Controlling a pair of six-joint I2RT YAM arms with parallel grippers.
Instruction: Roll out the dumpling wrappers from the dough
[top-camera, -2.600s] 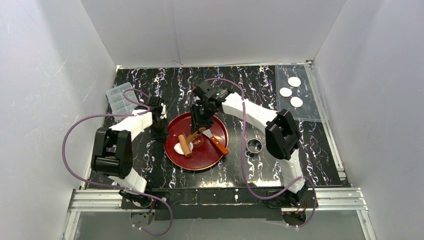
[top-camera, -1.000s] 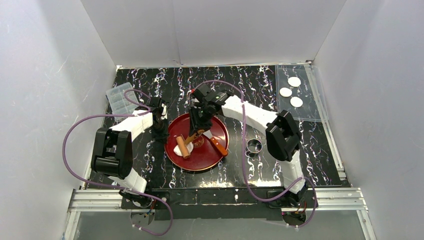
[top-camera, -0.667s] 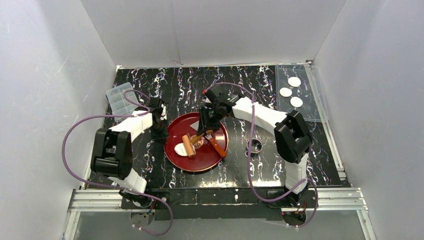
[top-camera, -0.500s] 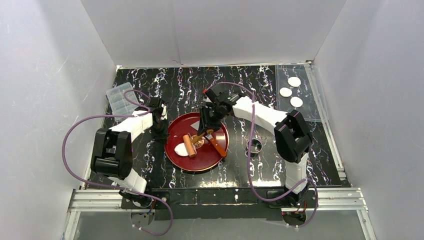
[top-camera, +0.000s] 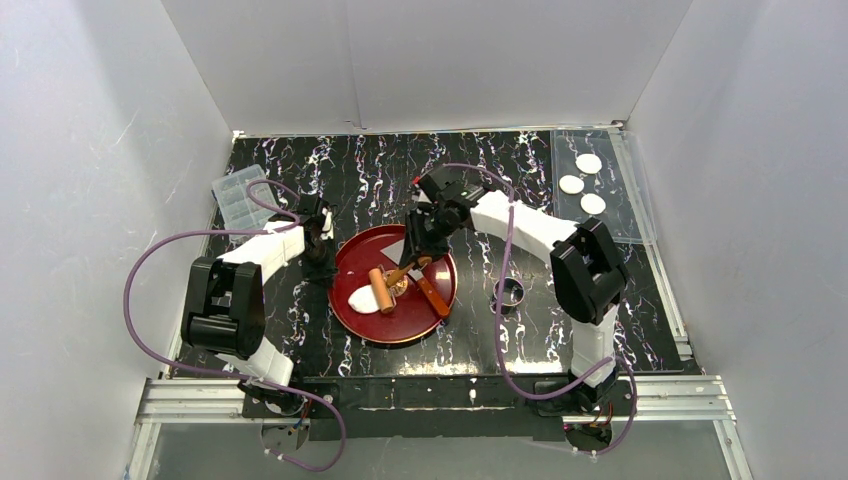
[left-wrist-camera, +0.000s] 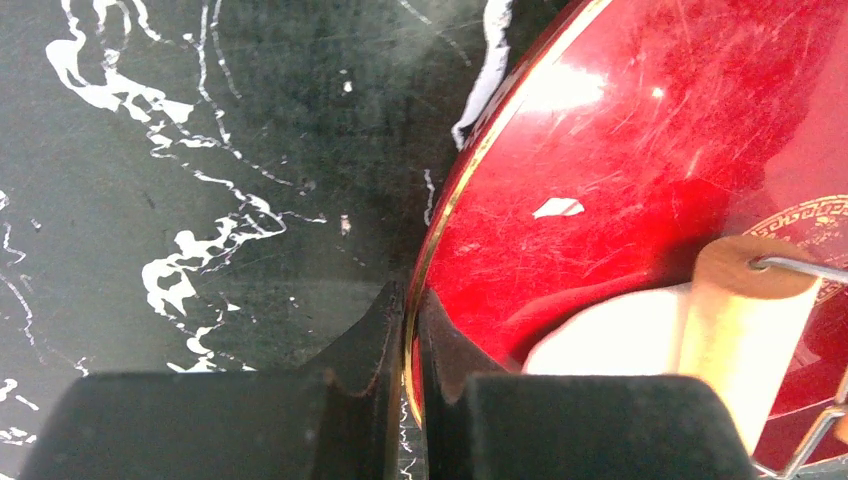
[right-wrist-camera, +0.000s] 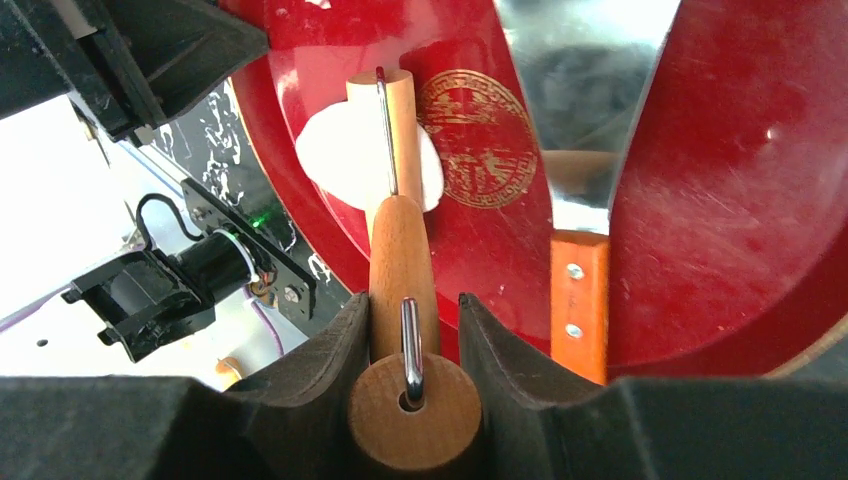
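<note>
Soft, matte white dough (top-camera: 361, 297) lies flattened under a wire-framed wooden rolling pin (top-camera: 381, 290) on a glossy red round plate (top-camera: 395, 338).
The plate's gold rim is pinched by the tightly closed left gripper (left-wrist-camera: 410, 310). The pin's smooth handle is clamped in the part-open right gripper (right-wrist-camera: 412, 320). An orange-handled metal scraper (top-camera: 432, 292) lies beside the pin. A small metal ring (top-camera: 508, 292) rests on the black marbled tabletop (top-camera: 350, 165). Farther off are a clear plastic box (top-camera: 240, 197) and three thin round dumpling wrappers (top-camera: 572, 184) on a clear sheet (top-camera: 610, 225).

White panels (top-camera: 430, 60) enclose a black, white-veined tabletop (top-camera: 360, 165) on three sides; an apparently aluminium rail (top-camera: 190, 398) borders its near edge.
</note>
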